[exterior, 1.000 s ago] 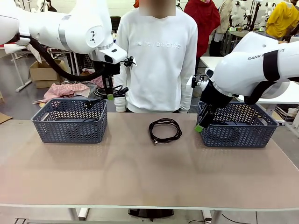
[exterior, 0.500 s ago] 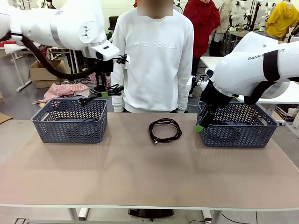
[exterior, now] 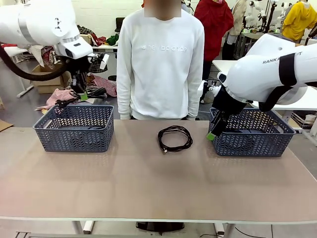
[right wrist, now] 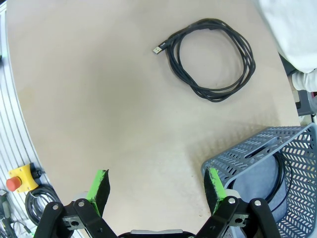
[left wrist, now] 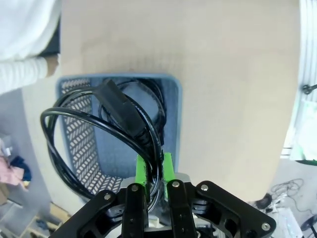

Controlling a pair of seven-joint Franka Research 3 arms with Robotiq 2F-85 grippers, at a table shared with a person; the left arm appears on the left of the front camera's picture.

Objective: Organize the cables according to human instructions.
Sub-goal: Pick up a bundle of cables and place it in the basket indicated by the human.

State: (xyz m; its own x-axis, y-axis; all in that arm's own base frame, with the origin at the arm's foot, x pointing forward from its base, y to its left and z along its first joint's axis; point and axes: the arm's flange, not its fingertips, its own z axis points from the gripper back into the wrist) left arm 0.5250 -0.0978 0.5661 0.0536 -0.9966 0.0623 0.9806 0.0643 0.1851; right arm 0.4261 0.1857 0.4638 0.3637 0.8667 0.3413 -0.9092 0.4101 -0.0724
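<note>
One cable [left wrist: 117,103] is gripped by the left pincer [left wrist: 154,163] above a basket [exterior: 74,131]. The right pincer [right wrist: 157,174] is seen open. A loose cable [exterior: 175,138] is laid on the table [exterior: 148,188]. "new balance" is printed on the sweater [exterior: 161,69].

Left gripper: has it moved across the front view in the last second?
Yes. The left gripper, shut on a cable, has swung leftward, from the left basket's right end to over its middle.

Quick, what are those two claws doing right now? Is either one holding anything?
Left gripper: closed on a coiled black cable, above the left basket.
Right gripper: open, holding nothing.
</note>
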